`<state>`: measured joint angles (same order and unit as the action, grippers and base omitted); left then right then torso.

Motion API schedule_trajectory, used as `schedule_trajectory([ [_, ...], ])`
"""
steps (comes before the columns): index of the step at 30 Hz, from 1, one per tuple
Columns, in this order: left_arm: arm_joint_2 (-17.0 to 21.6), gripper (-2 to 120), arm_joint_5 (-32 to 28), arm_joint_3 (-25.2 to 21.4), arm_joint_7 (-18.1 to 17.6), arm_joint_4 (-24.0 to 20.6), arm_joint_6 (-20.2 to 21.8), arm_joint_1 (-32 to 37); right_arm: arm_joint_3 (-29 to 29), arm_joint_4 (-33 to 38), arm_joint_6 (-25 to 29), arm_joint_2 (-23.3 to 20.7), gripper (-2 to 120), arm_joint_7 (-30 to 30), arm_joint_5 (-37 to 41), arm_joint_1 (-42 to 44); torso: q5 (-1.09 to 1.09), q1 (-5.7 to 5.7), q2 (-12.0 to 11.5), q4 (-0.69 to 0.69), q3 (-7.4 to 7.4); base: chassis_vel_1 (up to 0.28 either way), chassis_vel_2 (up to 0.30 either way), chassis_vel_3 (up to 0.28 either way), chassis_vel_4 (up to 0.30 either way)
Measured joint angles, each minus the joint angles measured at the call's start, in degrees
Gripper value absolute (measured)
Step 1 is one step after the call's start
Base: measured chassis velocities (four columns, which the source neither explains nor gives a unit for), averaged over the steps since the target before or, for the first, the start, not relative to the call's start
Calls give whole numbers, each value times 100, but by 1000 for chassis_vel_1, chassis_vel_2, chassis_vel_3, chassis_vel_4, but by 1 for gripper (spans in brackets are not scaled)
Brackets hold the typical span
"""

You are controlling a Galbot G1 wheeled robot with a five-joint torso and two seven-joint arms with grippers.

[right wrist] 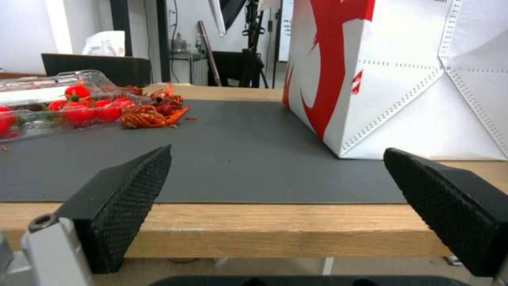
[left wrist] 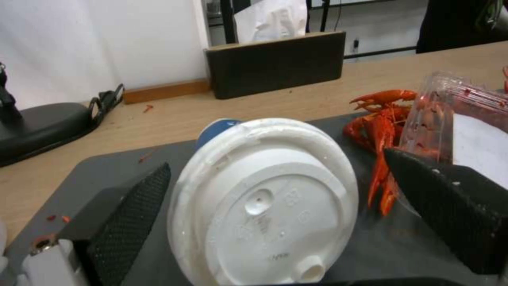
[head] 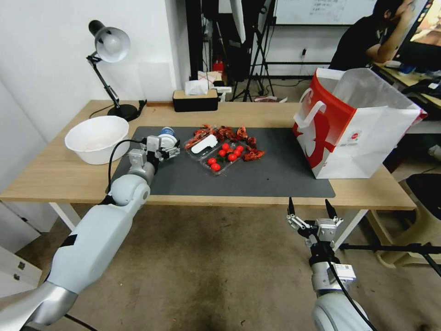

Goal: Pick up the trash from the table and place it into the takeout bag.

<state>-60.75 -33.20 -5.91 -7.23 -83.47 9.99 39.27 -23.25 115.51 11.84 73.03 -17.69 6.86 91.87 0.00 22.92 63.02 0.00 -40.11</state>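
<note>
White-lidded blue cup (left wrist: 264, 202) lies tipped on the dark mat (head: 275, 174) between the spread fingers of the left hand (head: 166, 149), crayfish shells (left wrist: 378, 131) just beyond. Right hand (head: 311, 212) hovers spread before the desk (head: 55, 174) edge, takeout bag (head: 363, 133) ahead.

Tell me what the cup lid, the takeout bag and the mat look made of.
Cup lid: likely thin moulded plastic, white, matte, with embossed marks and a sip spout.
Takeout bag: stiff coated paper or similar, sharp creases and stitched-looking seams.
Mat: dark grey, matte, flat; possibly felt or rubber.
</note>
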Motion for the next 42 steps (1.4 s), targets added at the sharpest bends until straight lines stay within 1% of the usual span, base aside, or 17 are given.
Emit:
schedule_trajectory([
  [12, -15, 100, 0, 109, -7, 212, 113, -156, 4, -5, 4, 12, 100, 3, -4, -2, 0, 0, 0, 0, 0, 0, 0, 0, 0],
  [20, -22, 100, -4, 140, -12, 253, 163, -192, 6, -25, 6, 11, 100, 4, -5, -11, 0, 0, 0, 0, 0, 0, 0, 0, 0],
  [21, -22, 99, -5, 144, -12, 256, 168, -195, 7, -28, 7, 12, 100, 4, -5, -11, 0, 0, 0, 0, 0, 0, 0, 0, 0],
  [24, -20, 85, -5, 147, -14, 257, 201, -195, 8, -35, 11, 16, 100, 4, -5, -12, 0, 0, 0, 0, 0, 0, 0, 0, 0],
  [25, -20, 85, -5, 147, -14, 257, 201, -195, 8, -35, 11, 16, 100, 4, -5, -12, 0, 0, 0, 0, 0, 0, 0, 0, 0],
  [28, -10, 74, -4, 150, -14, 251, 240, -189, 9, -45, 12, 20, 100, 4, -5, -16, 1, 0, 0, 0, 0, 0, 0, 0, 0],
  [29, -10, 74, -4, 150, -14, 251, 240, -189, 9, -45, 12, 20, 100, 4, -5, -16, 1, 0, 0, 0, 0, 0, 0, 0, 0],
  [31, -2, 68, -2, 149, -14, 235, 246, -164, 11, -48, 14, 23, 100, 5, -5, -18, 0, -2, 1, 0, 1, 0, 0, 0, 0],
  [38, 17, 67, 1, 146, -4, 212, 220, -153, 17, -58, 20, 27, 100, 6, -6, -19, -1, -1, 0, 0, 1, 0, 0, 0, 0],
  [42, 43, 67, -5, 163, 18, 195, 126, -224, 20, -58, 23, 31, 100, 8, -8, -19, -2, -1, 0, 1, 0, 0, 0, 0, 0],
])
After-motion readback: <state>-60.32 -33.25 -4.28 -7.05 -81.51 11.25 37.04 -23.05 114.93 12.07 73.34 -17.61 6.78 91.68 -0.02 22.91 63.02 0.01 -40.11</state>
